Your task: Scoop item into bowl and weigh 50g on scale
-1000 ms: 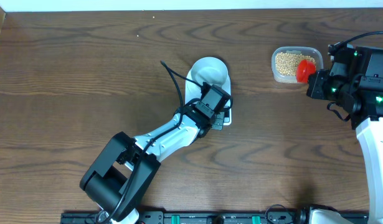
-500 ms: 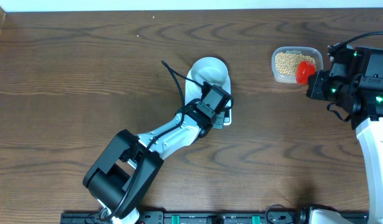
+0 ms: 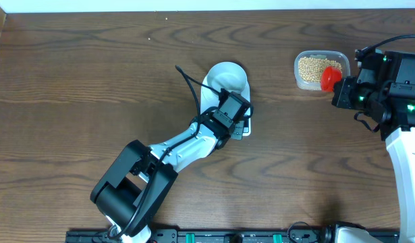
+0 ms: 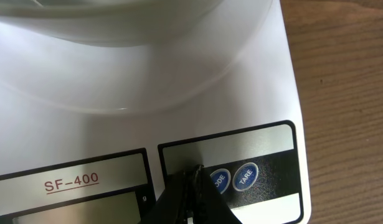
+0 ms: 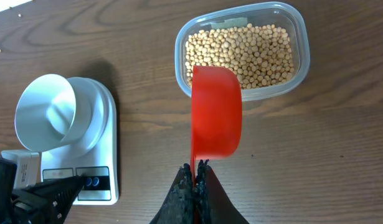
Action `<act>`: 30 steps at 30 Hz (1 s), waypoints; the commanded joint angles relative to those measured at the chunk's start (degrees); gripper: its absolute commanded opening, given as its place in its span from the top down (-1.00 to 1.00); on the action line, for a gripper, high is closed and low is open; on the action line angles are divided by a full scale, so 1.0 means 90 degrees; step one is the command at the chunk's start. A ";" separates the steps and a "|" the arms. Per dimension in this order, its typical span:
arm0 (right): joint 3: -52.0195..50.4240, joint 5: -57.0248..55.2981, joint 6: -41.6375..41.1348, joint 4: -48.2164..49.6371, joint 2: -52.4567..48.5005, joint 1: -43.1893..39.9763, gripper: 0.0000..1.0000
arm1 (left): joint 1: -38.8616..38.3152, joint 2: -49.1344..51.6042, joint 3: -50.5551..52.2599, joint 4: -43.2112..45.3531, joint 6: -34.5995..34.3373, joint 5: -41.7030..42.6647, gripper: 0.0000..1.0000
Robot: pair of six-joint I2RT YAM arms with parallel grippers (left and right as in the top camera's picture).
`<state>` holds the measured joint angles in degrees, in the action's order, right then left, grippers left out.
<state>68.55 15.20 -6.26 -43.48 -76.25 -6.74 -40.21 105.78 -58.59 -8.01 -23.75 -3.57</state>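
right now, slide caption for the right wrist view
Right gripper shut on a red scoop at the tub of beans.

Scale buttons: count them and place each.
2. On the scale, front panel: MODE button beside the left gripper tip, TARE button right of it. The gripper may hide others.

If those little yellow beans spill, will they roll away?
Probably. The beans look small, round and smooth, so loose ones would likely roll across the table. Heaped in the red scoop, they'd probably slide and shift, so tipping it could spill some.
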 commanded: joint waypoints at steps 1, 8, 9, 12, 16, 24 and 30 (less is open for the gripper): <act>0.0119 -0.0032 0.0087 -0.0005 -0.0032 -0.0039 0.98 | 0.0041 0.0372 0.0015 -0.0066 0.0058 0.0160 0.85; 0.0119 -0.0032 0.0090 -0.0005 -0.0032 -0.0039 0.98 | 0.0041 0.0376 0.0007 0.0015 0.0068 0.0160 0.85; 0.0119 -0.0032 0.0090 -0.0005 -0.0032 -0.0039 0.98 | 0.0044 0.0318 -0.0012 0.0024 0.0141 0.0158 0.85; 0.0119 -0.0032 0.0090 -0.0005 -0.0032 -0.0039 0.98 | 0.0044 -0.0155 -0.0078 0.0024 0.0425 0.0155 0.85; 0.0119 -0.0032 0.0087 0.0002 -0.0032 -0.0039 0.98 | 0.0044 -0.1018 -0.0078 0.0024 0.0423 0.0155 0.85; 0.0119 -0.0032 0.0090 0.0044 -0.0032 -0.0039 0.98 | 0.0044 -0.1970 -0.0075 -0.0085 0.0423 0.0153 0.85; 0.0119 -0.0032 0.0090 0.0041 -0.0032 -0.0039 0.98 | 0.0044 -0.2040 -0.0075 -0.0563 0.0420 0.0155 0.85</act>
<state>68.55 15.20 -6.26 -43.24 -76.25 -6.74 -40.07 88.12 -58.85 -11.33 -20.75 -2.02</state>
